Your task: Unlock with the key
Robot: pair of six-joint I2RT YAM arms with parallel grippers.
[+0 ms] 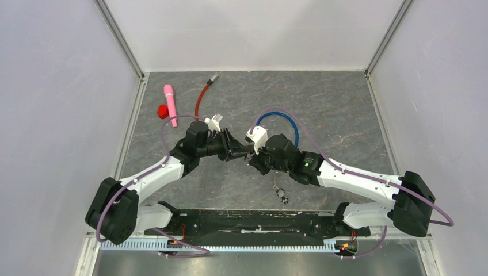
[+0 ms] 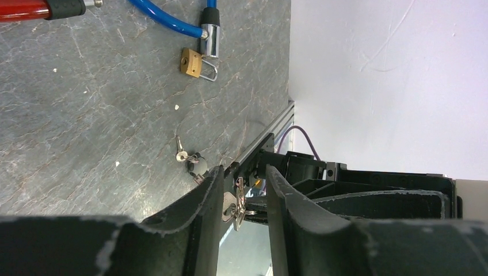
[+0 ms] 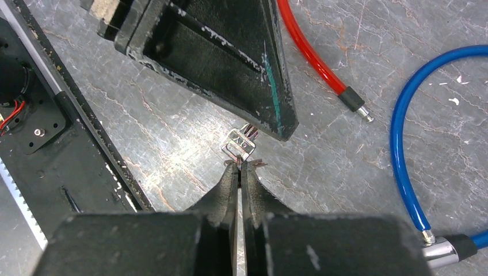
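A silver key (image 3: 237,145) hangs in the air over the middle of the table, with my right gripper (image 3: 239,165) shut on its lower edge. In the left wrist view the same key (image 2: 230,208) sits between the fingers of my left gripper (image 2: 244,172). It lies against one finger (image 2: 214,195), with a gap to the other, so the jaws stand apart. Both grippers meet tip to tip in the top view, left gripper (image 1: 237,150) and right gripper (image 1: 251,156). A small brass padlock (image 2: 193,62) lies on the table beside the chrome head of a blue cable lock (image 2: 210,37).
The blue cable (image 1: 277,117) loops behind the grippers, and a red cable (image 1: 201,99) runs toward the back left. A pink tube (image 1: 170,104) and a red cap (image 1: 163,111) lie at the left. A second key bunch (image 1: 282,195) lies near the front rail (image 1: 247,221).
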